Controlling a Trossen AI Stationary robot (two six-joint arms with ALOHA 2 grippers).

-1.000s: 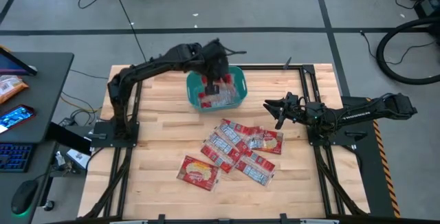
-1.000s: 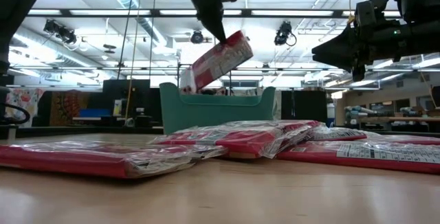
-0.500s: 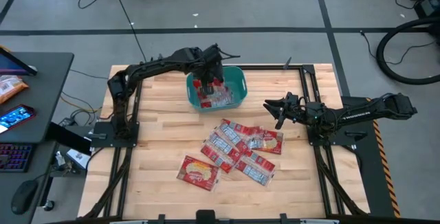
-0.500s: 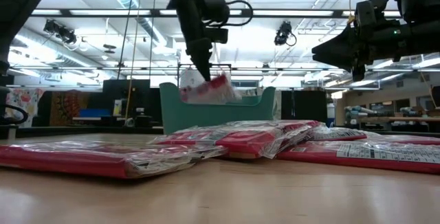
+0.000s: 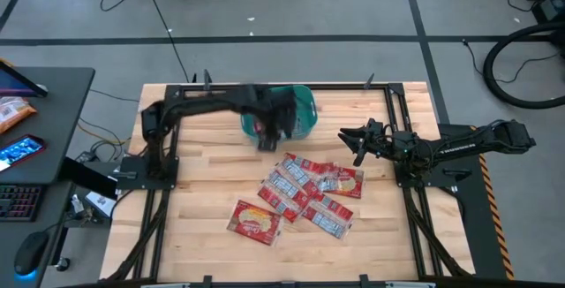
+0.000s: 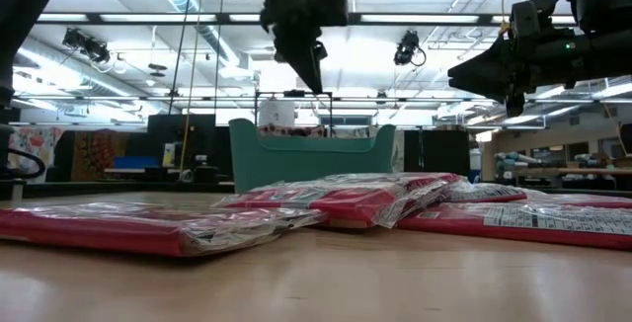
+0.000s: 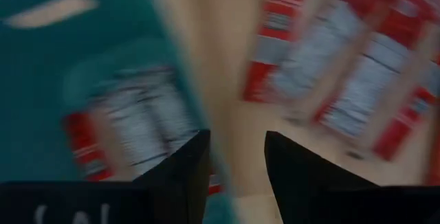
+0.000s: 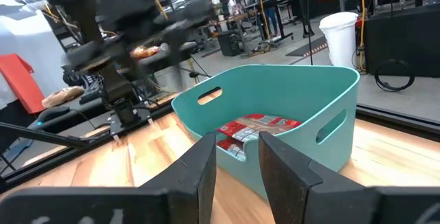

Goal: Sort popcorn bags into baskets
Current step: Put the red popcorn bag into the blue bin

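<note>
Several popcorn bags (image 5: 309,189) lie spread in a loose pile on the wooden table (image 5: 203,191) toward its middle, overlapping one another, with one more lying apart on the near-left side of the pile. More red packets rest inside the teal basket (image 5: 303,111), which stands at the far side of the table; the right wrist view shows them flat on its floor, beneath the handle cutouts in its walls. The left gripper (image 5: 275,129) hangs over the near edge of the basket, its arm reaching across from the left frame; in the low view it sits well above the rim with nothing between its tips. Its own wrist view shows the two dark fingers (image 7: 184,176) spread with a clear gap, empty, above the basket wall, with bagged packets on one side and the table pile on the other. The right gripper (image 5: 350,140) waits off to the right of the basket, held above the table near the far-right end of the pile; its fingers (image 8: 199,165) stand a little apart in its wrist view, pinching nothing, pointed at the basket.
</note>
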